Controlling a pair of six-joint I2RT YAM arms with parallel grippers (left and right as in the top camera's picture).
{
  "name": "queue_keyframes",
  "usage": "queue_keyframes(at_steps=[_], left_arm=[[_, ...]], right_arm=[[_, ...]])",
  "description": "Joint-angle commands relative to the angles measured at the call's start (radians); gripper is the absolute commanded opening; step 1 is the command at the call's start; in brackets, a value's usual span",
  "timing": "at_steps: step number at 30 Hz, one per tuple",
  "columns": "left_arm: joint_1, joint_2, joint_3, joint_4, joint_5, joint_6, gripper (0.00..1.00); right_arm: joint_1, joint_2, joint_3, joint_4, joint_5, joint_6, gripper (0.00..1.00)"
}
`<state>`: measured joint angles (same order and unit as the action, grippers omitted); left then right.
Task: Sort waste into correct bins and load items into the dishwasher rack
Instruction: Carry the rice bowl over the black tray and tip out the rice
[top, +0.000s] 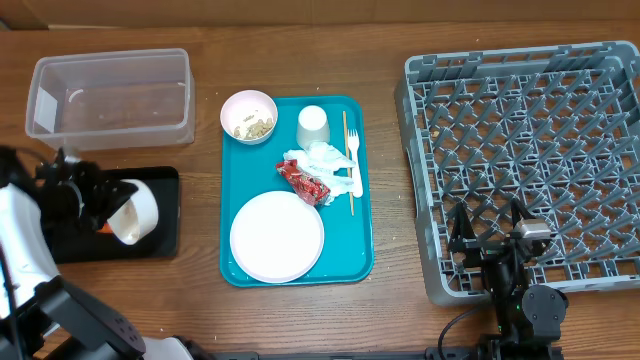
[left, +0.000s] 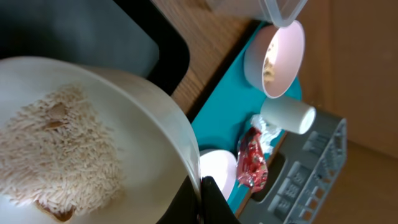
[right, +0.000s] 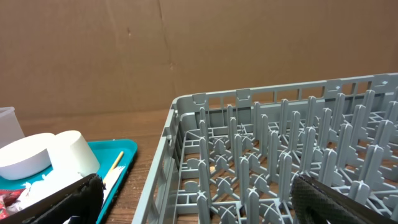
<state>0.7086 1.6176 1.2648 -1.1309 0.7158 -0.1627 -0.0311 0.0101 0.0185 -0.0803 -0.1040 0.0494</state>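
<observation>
Lower left, the left gripper (top: 98, 200) clamps a rice bowl (top: 138, 212) tipped on edge — mouth facing left — over the black bin (top: 165, 240); the right gripper (top: 497, 243) has its fingers apart at the rack (top: 520, 100).

The left arm (top: 22, 238) has a white shell over black joints and a black pincer (top: 108, 203). The right arm (top: 508, 285) is black throughout, with a round joint housing (top: 546, 306), a small silver-grey block (top: 531, 230) near the wrist, a thin black cable (top: 455, 325) at its base, and matte black fingers (right: 339, 200).
</observation>
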Motion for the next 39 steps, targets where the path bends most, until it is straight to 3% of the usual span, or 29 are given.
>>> queue_keyframes(at_steps=[1, 9, 17, 27, 39], left_arm=[[0.084, -0.009, -0.077, 0.062, 0.227, 0.082, 0.04], [0.129, -0.008, -0.2, 0.223, 0.406, 0.082, 0.04], [0.132, -0.008, -0.22, 0.281, 0.43, 0.081, 0.04], [0.137, 0.009, -0.22, 0.298, 0.475, 0.08, 0.04], [0.209, 0.121, -0.22, 0.243, 0.638, 0.134, 0.04]], right_arm=[[-0.002, -0.006, -0.01, 0.005, 0.006, 0.002, 1.0], [-0.002, -0.006, -0.01, 0.005, 0.006, 0.002, 1.0], [-0.002, -0.006, -0.01, 0.005, 0.006, 0.002, 1.0], [-0.002, -0.006, -0.01, 0.005, 0.006, 0.002, 1.0], [-0.002, -0.006, -0.01, 0.005, 0.006, 0.002, 1.0]])
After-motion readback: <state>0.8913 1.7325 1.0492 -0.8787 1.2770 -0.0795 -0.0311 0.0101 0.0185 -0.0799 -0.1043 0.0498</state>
